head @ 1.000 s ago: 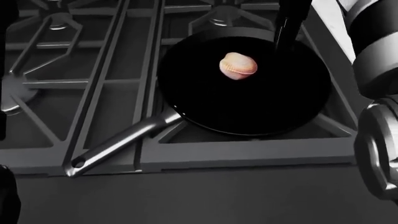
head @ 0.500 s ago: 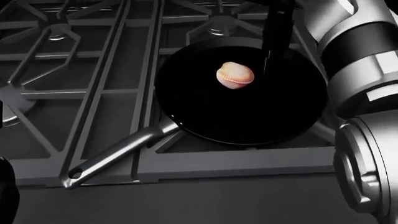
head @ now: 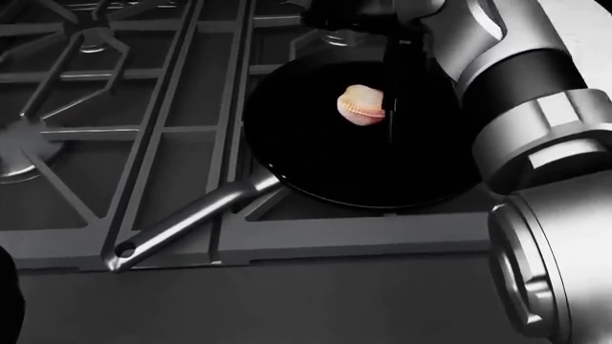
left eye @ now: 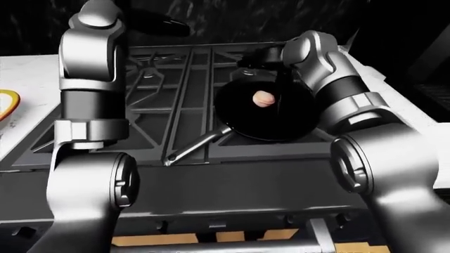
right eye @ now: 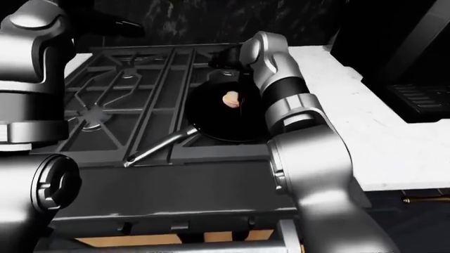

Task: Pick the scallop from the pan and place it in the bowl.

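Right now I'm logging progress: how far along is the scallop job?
Nothing is finished: the scallop lies in the pan on the stove. In hand: the right hand hangs over it, one dark finger beside it, not closed round it. Grasping, lifting and placing in the bowl remain.

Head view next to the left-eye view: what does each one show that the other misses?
Only the head view shows the ribbed edge of the pale pink scallop up close. Only the left-eye view shows the raised left arm and a yellow-rimmed dish's edge on the white counter. Both show the round black frying pan with its silver handle on the dark stove grates, with the right hand's dark fingers beside the scallop.
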You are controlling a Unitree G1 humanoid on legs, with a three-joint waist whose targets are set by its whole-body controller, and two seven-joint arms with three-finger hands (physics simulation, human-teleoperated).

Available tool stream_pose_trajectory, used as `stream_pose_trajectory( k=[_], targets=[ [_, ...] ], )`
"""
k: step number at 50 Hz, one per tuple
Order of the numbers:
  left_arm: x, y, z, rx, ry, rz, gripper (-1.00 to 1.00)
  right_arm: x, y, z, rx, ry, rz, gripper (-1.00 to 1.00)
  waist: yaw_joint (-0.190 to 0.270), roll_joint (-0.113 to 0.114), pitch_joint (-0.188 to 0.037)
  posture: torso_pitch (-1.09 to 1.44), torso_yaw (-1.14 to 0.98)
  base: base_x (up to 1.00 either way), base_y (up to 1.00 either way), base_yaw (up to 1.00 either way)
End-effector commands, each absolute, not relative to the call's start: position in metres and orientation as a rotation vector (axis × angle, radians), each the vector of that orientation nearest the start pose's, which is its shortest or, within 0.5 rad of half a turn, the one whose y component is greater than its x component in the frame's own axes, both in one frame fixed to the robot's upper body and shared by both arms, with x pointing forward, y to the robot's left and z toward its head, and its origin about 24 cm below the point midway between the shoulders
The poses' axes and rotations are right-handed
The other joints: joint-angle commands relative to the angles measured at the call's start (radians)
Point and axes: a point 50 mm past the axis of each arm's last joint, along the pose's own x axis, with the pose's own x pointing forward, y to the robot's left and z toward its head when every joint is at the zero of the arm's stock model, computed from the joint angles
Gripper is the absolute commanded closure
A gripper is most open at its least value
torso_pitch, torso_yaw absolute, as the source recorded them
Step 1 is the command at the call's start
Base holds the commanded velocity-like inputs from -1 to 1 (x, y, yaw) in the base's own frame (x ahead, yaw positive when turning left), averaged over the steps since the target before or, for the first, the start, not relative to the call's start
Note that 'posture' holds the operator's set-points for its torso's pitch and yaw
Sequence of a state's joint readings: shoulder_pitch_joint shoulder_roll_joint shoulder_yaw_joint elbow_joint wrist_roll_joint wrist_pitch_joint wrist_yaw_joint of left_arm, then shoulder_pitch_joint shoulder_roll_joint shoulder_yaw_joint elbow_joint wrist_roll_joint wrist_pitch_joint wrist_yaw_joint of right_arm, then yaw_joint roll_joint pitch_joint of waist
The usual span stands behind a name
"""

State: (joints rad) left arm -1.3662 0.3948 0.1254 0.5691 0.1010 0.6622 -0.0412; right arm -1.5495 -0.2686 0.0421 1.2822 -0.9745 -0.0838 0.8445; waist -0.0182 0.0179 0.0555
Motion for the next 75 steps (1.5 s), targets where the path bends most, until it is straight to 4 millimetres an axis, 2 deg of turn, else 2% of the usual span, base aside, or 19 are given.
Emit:
stream_pose_trajectory(
  k=[1,8,26,31,45,55,75],
  targets=[
    [0.386,0.184,0.367,0.268,-0.253,0.162,-1.00,0.418,-0.102,0.298,-1.379,0.137,0.642,-1.00,-0.001,0.003,-0.033,0.00,0.00,0.00,0.00,0.00],
    [0.387,0.182,0.366,0.268,-0.251,0.160,-1.00,0.419,-0.100,0.285,-1.381,0.174,0.673,-1.00,0.001,0.004,-0.036,0.00,0.00,0.00,0.00,0.00],
    [0.385,0.171,0.366,0.284,-0.258,0.139,-1.00,0.420,-0.105,0.295,-1.310,0.178,0.617,-1.00,0.002,0.000,-0.039,0.00,0.00,0.00,0.00,0.00],
    [0.385,0.170,0.364,0.283,-0.256,0.137,-1.00,0.421,-0.102,0.290,-1.286,0.165,0.597,-1.00,0.001,0.001,-0.039,0.00,0.00,0.00,0.00,0.00],
    [0.385,0.168,0.359,0.281,-0.253,0.130,-1.00,0.425,-0.108,0.280,-1.246,0.196,0.525,-1.00,0.003,-0.001,-0.040,0.00,0.00,0.00,0.00,0.00],
    [0.384,0.168,0.365,0.286,-0.265,0.133,-1.00,0.426,-0.106,0.270,-1.221,0.210,0.530,-1.00,0.003,-0.001,-0.041,0.00,0.00,0.00,0.00,0.00],
    [0.384,0.168,0.363,0.289,-0.266,0.130,-1.00,0.427,-0.105,0.248,-1.211,0.251,0.554,-1.00,0.004,-0.001,-0.042,0.00,0.00,0.00,0.00,0.00]
  ],
)
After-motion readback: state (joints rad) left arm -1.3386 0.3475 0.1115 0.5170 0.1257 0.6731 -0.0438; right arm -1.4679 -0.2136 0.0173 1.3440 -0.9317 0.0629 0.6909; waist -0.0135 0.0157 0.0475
